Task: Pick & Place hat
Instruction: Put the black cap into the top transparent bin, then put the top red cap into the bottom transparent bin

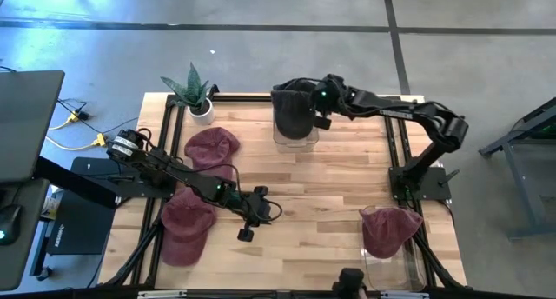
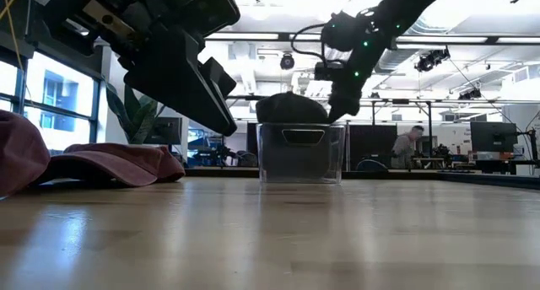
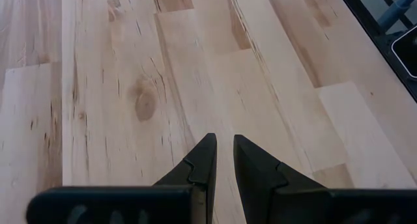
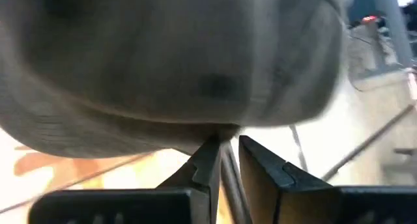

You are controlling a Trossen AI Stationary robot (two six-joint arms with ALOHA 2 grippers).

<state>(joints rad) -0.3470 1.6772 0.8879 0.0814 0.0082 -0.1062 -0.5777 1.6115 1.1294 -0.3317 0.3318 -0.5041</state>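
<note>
A dark hat [image 1: 292, 109] [image 2: 291, 109] sits crown up in a clear bin [image 2: 299, 159] at the table's far middle and bulges above the rim. My right gripper [image 1: 313, 110] [image 2: 339, 103] [image 4: 228, 140] is at the hat's right edge, closing beside it, holding nothing. My left gripper [image 1: 247, 231] [image 3: 225, 140] hovers shut over bare wood near the table's middle and holds nothing. Two maroon hats [image 1: 211, 148] [image 1: 186, 227] lie on the table's left side. A third maroon hat [image 1: 389, 228] rests in a clear bin [image 1: 387, 266] at the near right. My right gripper is at the dark hat's lower edge [image 4: 218, 131] with its fingertips [image 4: 207, 155] nearly shut, coming slanting from above and from the table's right. The hat fills the wrist view just ahead of the tips, and its body rests in the clear bin.
A potted plant [image 1: 196, 94] stands at the far left corner. Black frame rails [image 1: 170, 134] run along the table's left and right sides. Bare wood [image 1: 330, 182] lies between the two bins and the left gripper. A person [image 2: 412, 142] sits far behind the table.
</note>
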